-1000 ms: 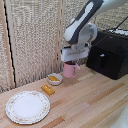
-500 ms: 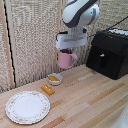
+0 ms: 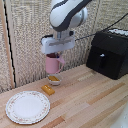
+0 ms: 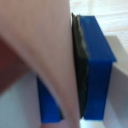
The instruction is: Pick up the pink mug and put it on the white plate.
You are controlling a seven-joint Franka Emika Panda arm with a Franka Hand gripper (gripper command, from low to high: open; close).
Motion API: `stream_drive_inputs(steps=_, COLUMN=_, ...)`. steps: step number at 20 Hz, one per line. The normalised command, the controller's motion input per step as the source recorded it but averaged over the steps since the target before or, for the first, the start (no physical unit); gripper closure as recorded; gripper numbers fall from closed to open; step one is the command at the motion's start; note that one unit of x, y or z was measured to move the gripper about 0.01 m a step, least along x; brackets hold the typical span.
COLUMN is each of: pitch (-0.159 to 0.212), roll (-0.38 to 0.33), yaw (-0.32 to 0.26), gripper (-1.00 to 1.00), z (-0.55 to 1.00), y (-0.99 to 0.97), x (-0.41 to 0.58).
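Note:
The pink mug point(image 3: 53, 63) hangs in the air above the table, held at its rim by my gripper point(image 3: 52, 54), which is shut on it. The mug's handle points to the exterior view's right. It is above the small white bowl point(image 3: 54, 79). The white platter point(image 3: 27, 106) with a patterned rim lies on the table at the exterior view's lower left, apart from the mug. In the wrist view the pink mug wall point(image 4: 35, 55) fills most of the picture, pressed against a dark-blue finger point(image 4: 97, 65).
A small white bowl with yellow contents stands under the mug. A small yellow block point(image 3: 47, 89) lies between bowl and platter. A black boxy appliance point(image 3: 110, 52) stands at the exterior view's right. A woven screen point(image 3: 25, 40) backs the wooden table point(image 3: 85, 105).
The gripper has risen with the pink mug and moved toward the exterior view's left, to well above the bowl.

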Motion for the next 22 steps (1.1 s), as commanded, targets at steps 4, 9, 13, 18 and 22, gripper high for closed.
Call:
stream_drive_inputs(steps=4, pitch=0.045, roll=-0.036, yaw=0.000, gripper=1.00, z=-0.08, y=0.95, x=0.241)
stream_drive_inputs(steps=9, pitch=0.023, roll=-0.053, yaw=0.032, gripper=1.00, z=-0.28, y=0.85, x=0.166)
stream_drive_inputs(steps=13, pitch=0.005, roll=-0.084, yaw=0.067, gripper=1.00, z=-0.35, y=0.65, x=0.123)
stream_drive_inputs(steps=18, pitch=0.000, roll=-0.113, yaw=0.056, gripper=1.00, z=-0.35, y=0.46, x=0.070)
stream_drive_inputs(steps=22, pitch=-0.012, roll=-0.115, yaw=0.066, gripper=1.00, z=-0.40, y=0.30, x=0.193)
